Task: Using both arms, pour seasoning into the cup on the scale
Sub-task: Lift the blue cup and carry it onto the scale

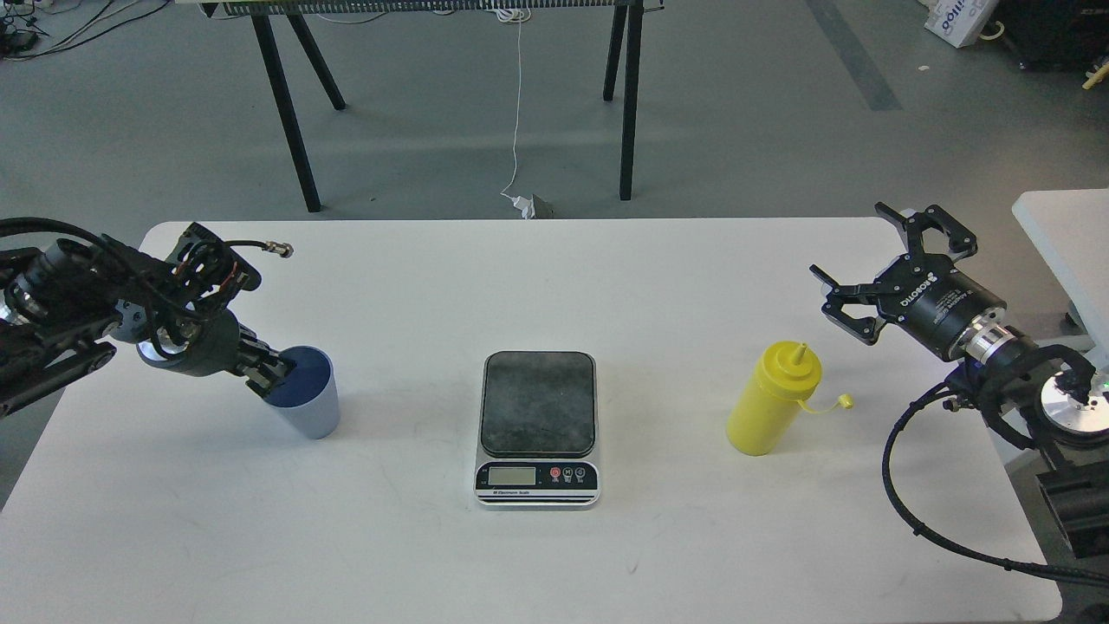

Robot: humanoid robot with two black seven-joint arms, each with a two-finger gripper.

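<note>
The light-blue cup stands on the left of the white table, slightly tilted. My left gripper reaches in from the left, and its fingers pinch the cup's left rim, one inside the cup. The scale sits at the middle of the table with its dark plate bare and its display facing me. The yellow seasoning bottle stands upright right of the scale, its tethered cap hanging open. My right gripper is open and empty, above and to the right of the bottle, apart from it.
A black-legged trestle table stands on the grey floor beyond the far edge. A second white table is at the right. My right arm's black cable loops over the table's right edge.
</note>
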